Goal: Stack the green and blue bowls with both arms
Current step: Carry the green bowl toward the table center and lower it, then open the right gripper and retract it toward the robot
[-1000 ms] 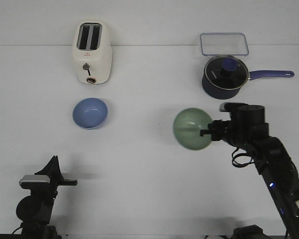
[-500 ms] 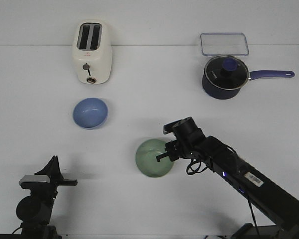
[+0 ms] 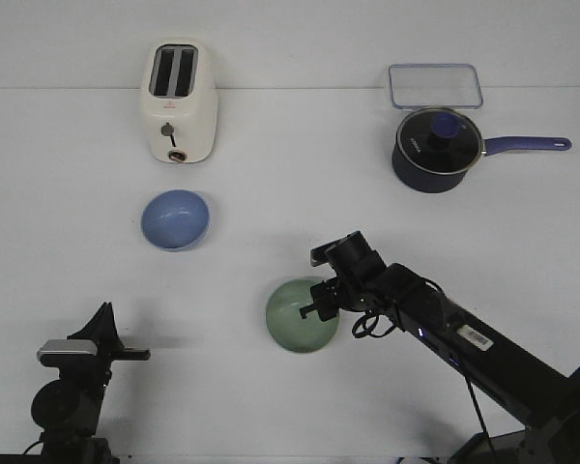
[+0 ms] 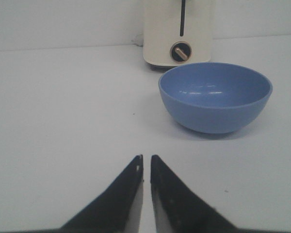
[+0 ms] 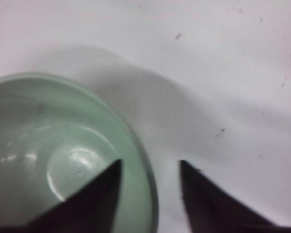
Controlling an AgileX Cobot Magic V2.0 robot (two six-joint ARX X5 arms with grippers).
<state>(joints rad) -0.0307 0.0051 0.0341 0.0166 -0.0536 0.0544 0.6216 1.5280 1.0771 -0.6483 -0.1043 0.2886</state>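
Note:
The periwinkle blue bowl [image 3: 175, 219] stands upright on the table in front of the toaster; it also shows in the left wrist view [image 4: 215, 96]. The sage green bowl [image 3: 301, 315] rests on the table near the middle front. My right gripper [image 3: 314, 307] straddles its right rim. In the right wrist view the jaws [image 5: 149, 164] stand apart, one finger inside the green bowl [image 5: 53, 160] and one outside, with a gap to the rim. My left gripper [image 3: 104, 314] is low at the front left, shut and empty [image 4: 146, 158], well short of the blue bowl.
A cream toaster [image 3: 178, 101] stands at the back left. A dark navy saucepan [image 3: 436, 148] with a long handle and a clear lidded container [image 3: 434, 85] stand at the back right. The white table [image 3: 271, 193] lies bare between the bowls.
My right arm carried the green bowl from mid-right, tilted in the air, leftward and forward down onto the table. The left arm and the blue bowl have not moved.

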